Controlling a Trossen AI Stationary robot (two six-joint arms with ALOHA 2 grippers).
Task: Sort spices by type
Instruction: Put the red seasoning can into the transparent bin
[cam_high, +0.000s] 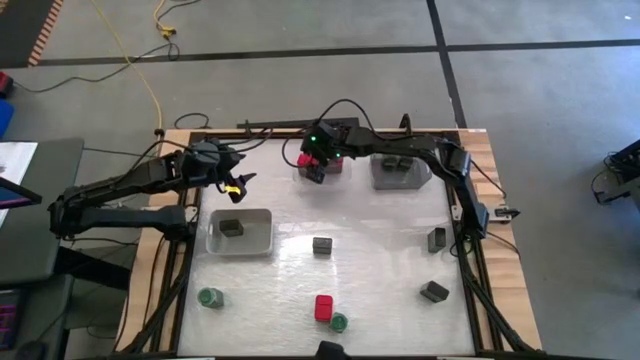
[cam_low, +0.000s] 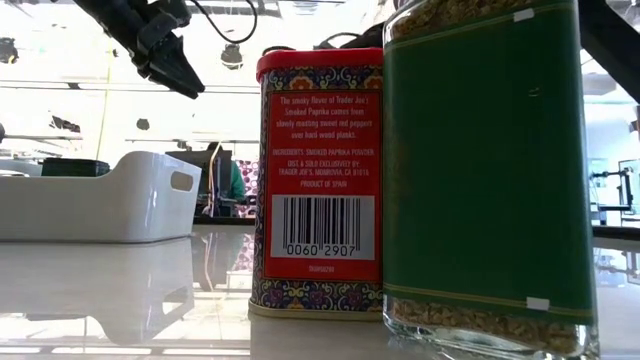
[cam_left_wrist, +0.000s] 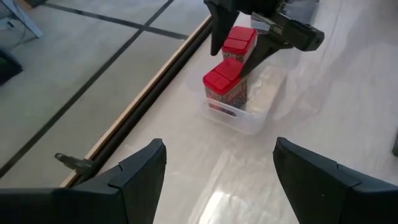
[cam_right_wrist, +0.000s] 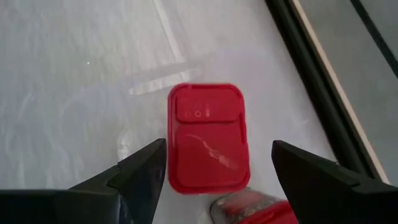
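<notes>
Two red tins (cam_left_wrist: 225, 79) stand upright in a clear tray (cam_left_wrist: 249, 121) at the table's far middle. My right gripper (cam_right_wrist: 217, 149) hovers open above them, pointing down, one finger on either side of the left red tin (cam_right_wrist: 205, 137) and apart from it. My left gripper (cam_high: 240, 183) is open in the air over the far left of the table. A third red tin (cam_high: 323, 307) stands near the near edge beside a green-lidded jar (cam_high: 339, 322). Another green jar (cam_high: 210, 298) stands near left. Dark tins (cam_high: 322, 245) stand loose on the table.
A white tray (cam_high: 262, 245) at middle left holds one dark tin (cam_high: 231, 227). A grey tray (cam_high: 380, 180) at far right holds dark tins. Two more dark tins (cam_high: 437, 239) stand along the right side. The red tin (cam_low: 318, 180) and jar (cam_low: 485, 170) fill the low view.
</notes>
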